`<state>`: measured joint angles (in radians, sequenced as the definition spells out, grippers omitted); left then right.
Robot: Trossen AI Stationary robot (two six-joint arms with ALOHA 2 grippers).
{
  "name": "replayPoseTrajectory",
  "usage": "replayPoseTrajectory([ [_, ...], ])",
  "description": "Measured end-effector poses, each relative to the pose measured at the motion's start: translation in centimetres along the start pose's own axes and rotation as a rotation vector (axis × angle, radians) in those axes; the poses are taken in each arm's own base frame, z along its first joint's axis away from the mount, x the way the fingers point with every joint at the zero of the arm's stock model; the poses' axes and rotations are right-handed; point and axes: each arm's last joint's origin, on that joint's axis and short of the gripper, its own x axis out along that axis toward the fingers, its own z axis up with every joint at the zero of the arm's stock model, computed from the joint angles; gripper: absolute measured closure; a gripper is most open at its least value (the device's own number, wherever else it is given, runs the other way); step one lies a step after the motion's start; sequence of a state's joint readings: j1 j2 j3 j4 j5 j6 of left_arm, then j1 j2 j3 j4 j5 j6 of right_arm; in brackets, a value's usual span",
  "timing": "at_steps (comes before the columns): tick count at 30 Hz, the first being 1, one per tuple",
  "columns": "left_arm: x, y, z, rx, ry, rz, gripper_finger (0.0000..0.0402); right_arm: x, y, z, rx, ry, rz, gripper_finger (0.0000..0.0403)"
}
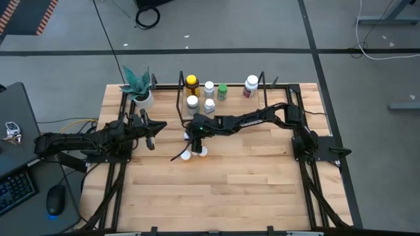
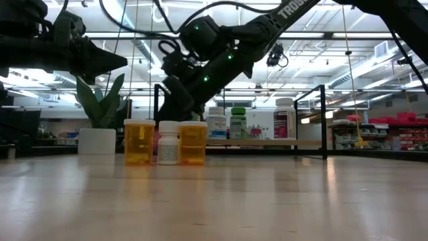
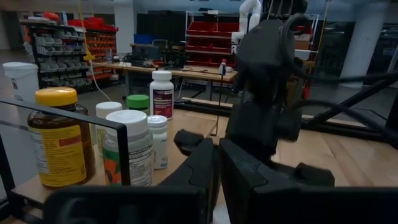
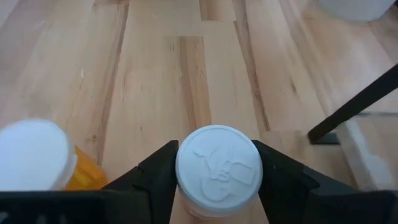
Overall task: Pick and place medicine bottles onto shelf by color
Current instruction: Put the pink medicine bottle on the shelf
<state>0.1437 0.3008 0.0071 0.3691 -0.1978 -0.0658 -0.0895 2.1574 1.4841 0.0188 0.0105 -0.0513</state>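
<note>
The right gripper clamps the white cap of a bottle standing on the table with 3 others, before the shelf, while the left gripper, fingers pressed together, waits beside it.

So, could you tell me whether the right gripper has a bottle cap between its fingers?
Yes, the right gripper has its fingers on either side of a white cap.

Between the black fingers of the right pincer sits a white cap with an embossed pattern. Just beside the pincer stands an orange bottle, also white-capped. The counter is pale wood with darker brown streaks. Beyond the black left pincer stand an amber bottle with a yellow cap, a green cap and white bottles.
</note>
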Motion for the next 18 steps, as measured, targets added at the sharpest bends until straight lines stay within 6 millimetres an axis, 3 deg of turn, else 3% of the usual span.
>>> replayPoseTrajectory([
  [18,0.0,0.0,0.0,0.0,0.0,0.0,0.0371,-5.6,-0.3,3.1,-0.023,0.02,-0.029,0.0208],
])
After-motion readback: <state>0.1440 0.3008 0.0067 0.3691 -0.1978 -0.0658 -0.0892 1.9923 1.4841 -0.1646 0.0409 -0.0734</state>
